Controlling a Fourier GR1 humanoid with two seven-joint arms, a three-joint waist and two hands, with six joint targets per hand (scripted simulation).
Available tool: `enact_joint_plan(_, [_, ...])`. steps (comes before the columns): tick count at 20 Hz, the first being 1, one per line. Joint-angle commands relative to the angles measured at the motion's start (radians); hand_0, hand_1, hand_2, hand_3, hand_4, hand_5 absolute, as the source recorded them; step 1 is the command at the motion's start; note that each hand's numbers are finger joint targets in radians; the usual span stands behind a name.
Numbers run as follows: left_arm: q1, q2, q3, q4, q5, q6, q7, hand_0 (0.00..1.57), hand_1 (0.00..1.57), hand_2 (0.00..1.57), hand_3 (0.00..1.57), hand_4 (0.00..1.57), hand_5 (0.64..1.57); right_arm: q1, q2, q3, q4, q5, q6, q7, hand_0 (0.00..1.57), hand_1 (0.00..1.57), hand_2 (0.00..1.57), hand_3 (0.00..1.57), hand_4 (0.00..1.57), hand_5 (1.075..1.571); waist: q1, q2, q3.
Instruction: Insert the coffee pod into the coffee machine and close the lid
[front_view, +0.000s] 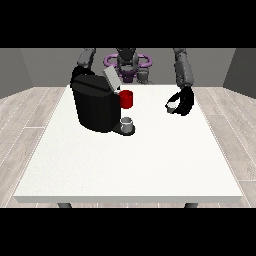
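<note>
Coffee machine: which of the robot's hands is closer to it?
The hand at the view's left: it shows at the upper back edge of the coffee machine, partly hidden. The hand at the view's right, holding the coffee pod, is off to the side, apart from it.

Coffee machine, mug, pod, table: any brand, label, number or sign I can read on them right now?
None. No readable text on the coffee machine, its raised lid, the red part beside it, the grey cup on its base, the white table, or the small object in the hand at the view's right.
</note>
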Motion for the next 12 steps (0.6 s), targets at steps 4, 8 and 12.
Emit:
enact_joint_plan(4, [0.006, 0.017, -0.009, 0.052, -0.053, 0.030, -0.061, 1.17, 1.17, 1.29, 1.18, 0.41, 1.571, 0.013, -0.033, -0.024, -0.027, -0.030, 0.029, 0.042, 0.00, 0.00, 0.00, 0.00, 0.49, 1.571, -0.009, -0.021, -0.0013])
enact_joint_plan(8, [-0.074, 0.006, -0.010, 0.013, -0.040, -0.043, -0.066, 1.42, 1.42, 1.46, 1.42, 0.56, 1.571, -0.020, 0.012, -0.016, 0.058, -0.010, -0.012, -0.009, 0.00, 0.00, 0.00, 0.00, 0.40, 1.571, 0.024, -0.018, -0.0010])
enact_joint_plan(12, [-0.132, -0.022, -0.013, -0.035, -0.025, -0.093, -0.048, 1.40, 1.40, 1.42, 1.36, 0.60, 1.571, 0.007, -0.002, -0.048, 0.129, -0.036, 0.020, -0.084, 0.00, 0.00, 0.00, 0.00, 0.43, 1.571, 0.010, -0.039, -0.0007])
